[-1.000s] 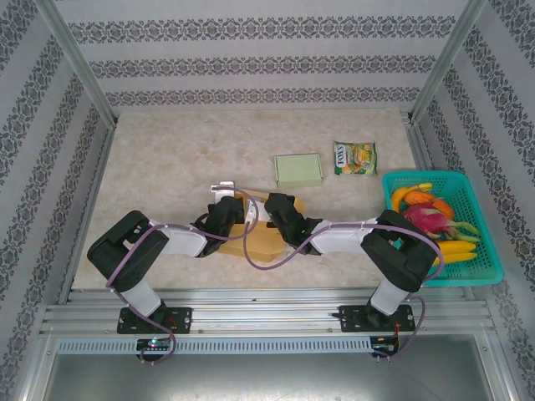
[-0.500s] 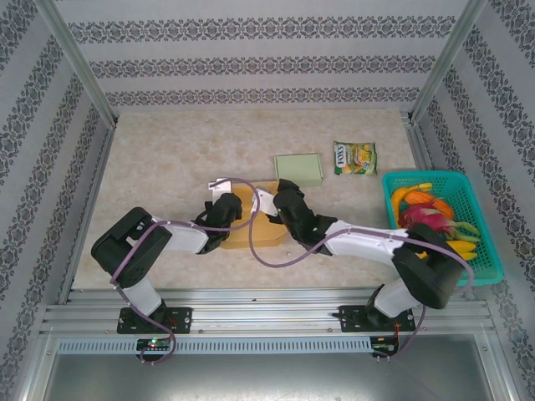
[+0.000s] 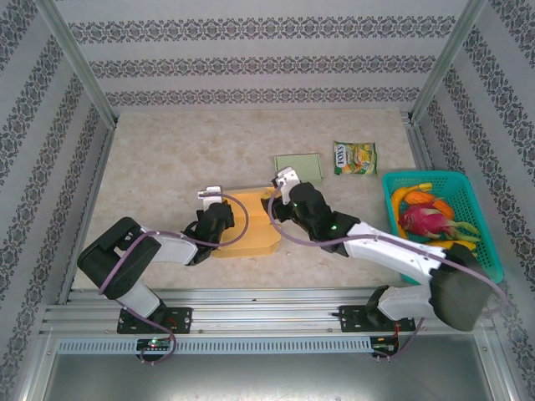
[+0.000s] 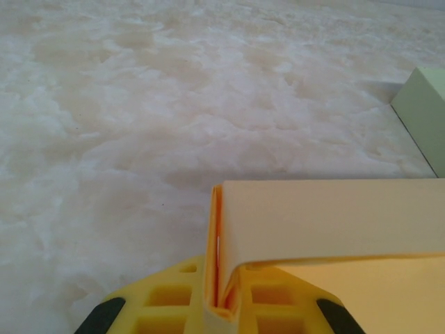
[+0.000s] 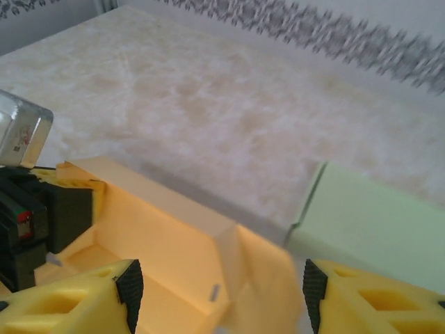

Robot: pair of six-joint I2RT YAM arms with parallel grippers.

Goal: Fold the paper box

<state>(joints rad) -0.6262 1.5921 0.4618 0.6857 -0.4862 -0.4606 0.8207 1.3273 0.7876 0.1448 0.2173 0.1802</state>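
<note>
Swinging up off the paper box (image 3: 247, 224), my right jaws (image 3: 280, 199) have spread wide and now hover over its far right corner. My left jaws (image 3: 219, 221) are pinching its left wall. It sits on the tabletop (image 3: 167, 159) between both arms, and I judge the unfolded right wall is nearest my right arm. Count: one paper box; beyond it one green box (image 3: 298, 170) and one snack packet (image 3: 355, 157); to its right, one fruit basket (image 3: 493, 271).

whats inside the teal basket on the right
A pink dragon fruit, with yellow and orange fruit around it. The right arm covers the basket along its near edge, so anything under there is hidden.
</note>
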